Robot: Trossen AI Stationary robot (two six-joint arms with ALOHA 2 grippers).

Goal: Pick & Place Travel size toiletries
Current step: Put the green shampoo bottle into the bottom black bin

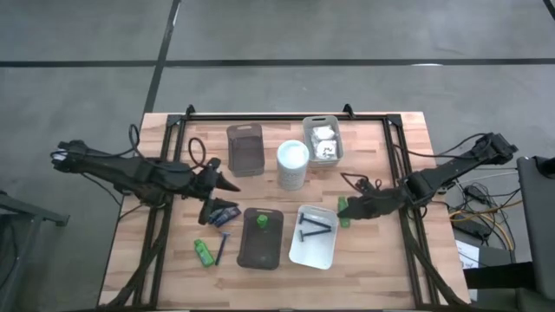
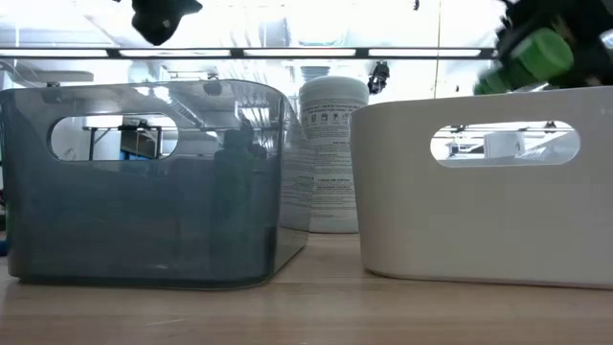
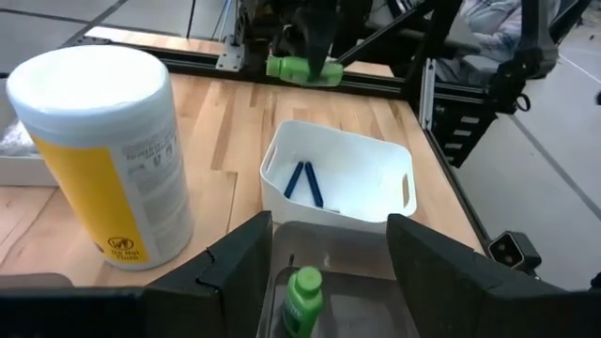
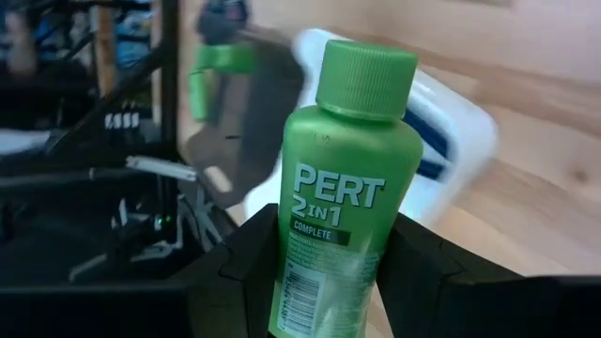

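**Green bottle hanging at the white tray's edge**

The right gripper (image 1: 347,209) is clamping a green bottle (image 4: 343,178) between its fingers, cap pointing away from the wrist, just beside the white tray (image 1: 314,248) holding 2 razors (image 1: 314,227). The dark tray (image 1: 260,252), already holding 1 green bottle, is lying farther toward the left gripper (image 1: 232,185), whose fingers are standing apart.

dark fingers (image 4: 246,258) grip green pert bottle (image 4: 340,178).
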